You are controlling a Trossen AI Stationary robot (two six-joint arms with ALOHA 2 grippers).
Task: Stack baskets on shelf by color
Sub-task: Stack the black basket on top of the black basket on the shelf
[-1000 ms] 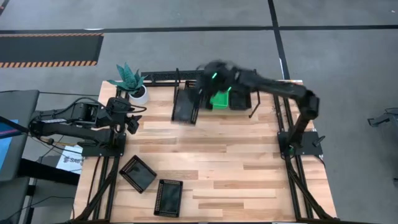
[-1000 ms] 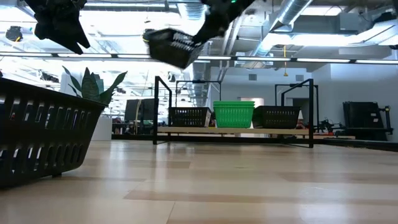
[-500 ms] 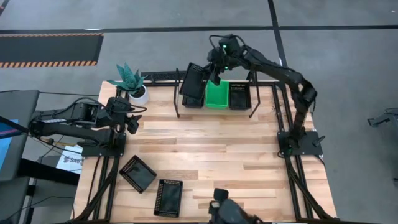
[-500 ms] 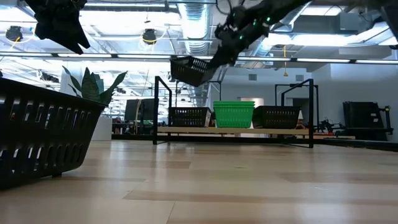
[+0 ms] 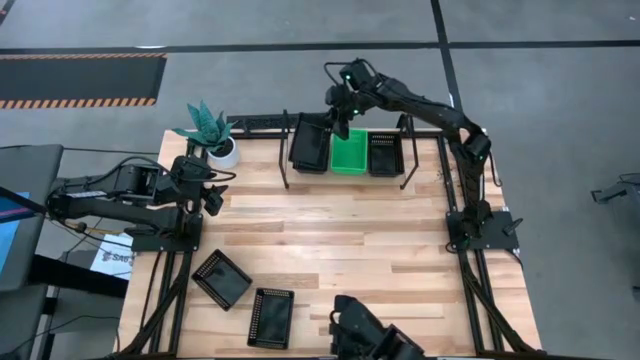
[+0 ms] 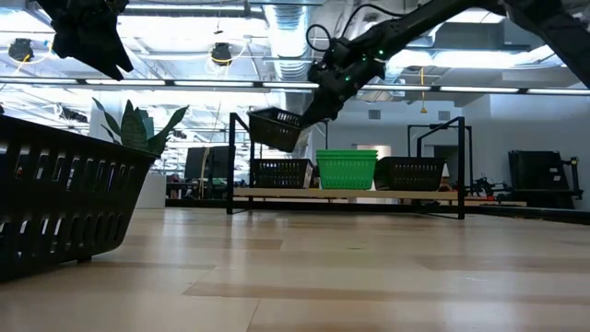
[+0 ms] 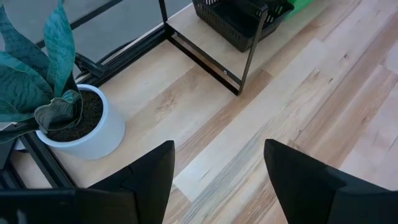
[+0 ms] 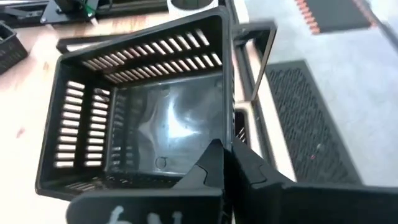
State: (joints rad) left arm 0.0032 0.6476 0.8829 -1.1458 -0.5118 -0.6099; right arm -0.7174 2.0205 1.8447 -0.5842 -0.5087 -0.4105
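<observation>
My right gripper (image 5: 338,112) is shut on a black basket (image 5: 308,142) and holds it tilted over the shelf's (image 5: 262,120) left end. In the low view this held basket (image 6: 275,127) hangs just above a black basket (image 6: 281,172) that stands on the shelf (image 6: 231,161). Beside that one stand a green basket (image 6: 347,170) and another black basket (image 6: 410,172). Two black baskets (image 5: 221,278) (image 5: 270,317) lie on the table at the near left. My left gripper (image 7: 217,180) is open and empty at the table's left side, near the plant. My right gripper holds the black basket by the rim of one side wall (image 8: 227,134), with one finger (image 8: 210,167) inside the basket and the other outside. The fingers come from above, slanting from the table's right. The basket hangs tilted, lifted clear above the shelf's left black basket.
A teal plant in a white pot (image 5: 212,135) stands at the table's far left corner, next to the shelf. One black basket (image 6: 64,198) shows large at the low view's left. A dark object (image 5: 365,338) juts in at the near edge.
My right gripper has carried the black basket toward the table's far edge and down, until it hangs over the shelf's left black basket. The basket has stayed tilted in the hold. A dark object has come into view at the near edge.
</observation>
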